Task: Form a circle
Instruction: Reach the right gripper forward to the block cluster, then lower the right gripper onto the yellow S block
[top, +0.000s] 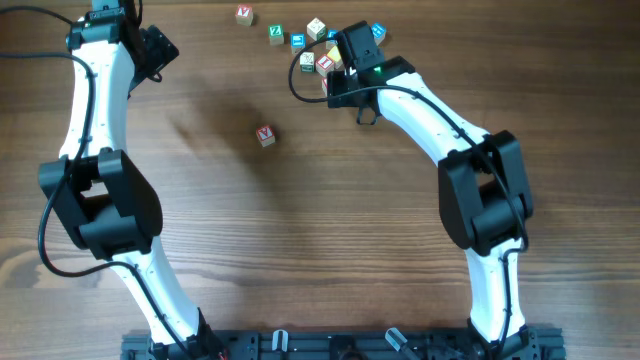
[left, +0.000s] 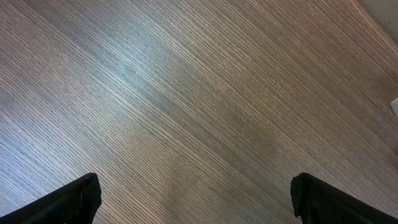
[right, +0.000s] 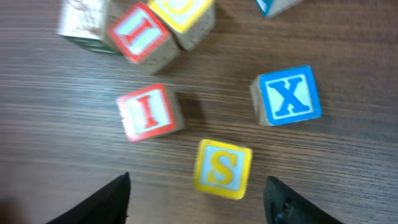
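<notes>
Loosely gathered, the circle (right: 149, 112) of letter cubes lies at the far side of the bench (top: 300, 220), right under the right claw (right: 196, 205). Its jaws stand partly apart and empty, a yellow S cube (right: 222, 168) just ahead of them. Well away, the left claw (left: 199, 208) hangs wide open, holding nothing.

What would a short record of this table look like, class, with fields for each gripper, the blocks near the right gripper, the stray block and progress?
left gripper: open, over bare table
right gripper: open, holding nothing, above the blocks
nearest blocks: yellow S block, red I block, blue X block, all apart
further back: second red I block close beside a yellow-topped block
stray block: alone, away from the group
progress: blocks loosely grouped, gaps between them
</notes>
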